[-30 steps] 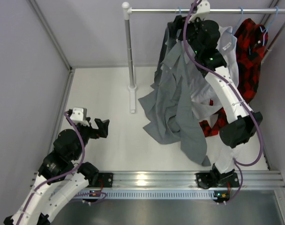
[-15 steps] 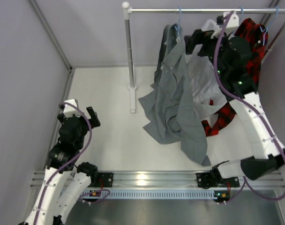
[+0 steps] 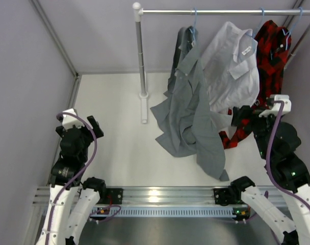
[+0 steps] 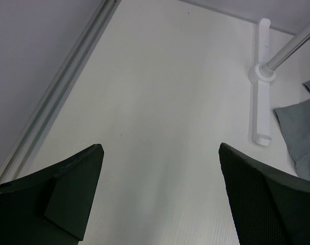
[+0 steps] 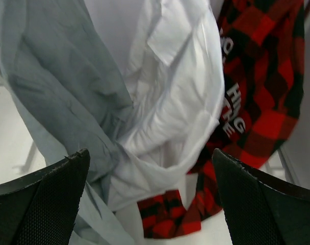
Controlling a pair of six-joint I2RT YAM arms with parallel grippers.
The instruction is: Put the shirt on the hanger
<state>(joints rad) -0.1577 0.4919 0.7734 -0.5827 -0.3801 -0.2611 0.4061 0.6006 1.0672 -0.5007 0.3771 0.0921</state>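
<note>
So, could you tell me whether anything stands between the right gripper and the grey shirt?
Partly: the white shirt hangs straight ahead of the open right gripper; the grey shirt is beside it, to the left.

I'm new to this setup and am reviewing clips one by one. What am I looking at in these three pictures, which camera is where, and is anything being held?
This is a robot with a left arm and a right arm bolted at the near edge of a white table. The wide picture comes from a fixed camera above and behind them. The other two come from cameras on the wrists, so the dark shapes at the bottom are each arm's own fingers.

The left gripper is open over bare table and holds nothing. The right gripper is open and empty too, facing the clothes.

A rail at the far side carries three garments. The grey shirt hangs on a light-blue hanger, with its lower part lying on the table. Beside it are a white shirt and a red-and-black plaid shirt.
</note>
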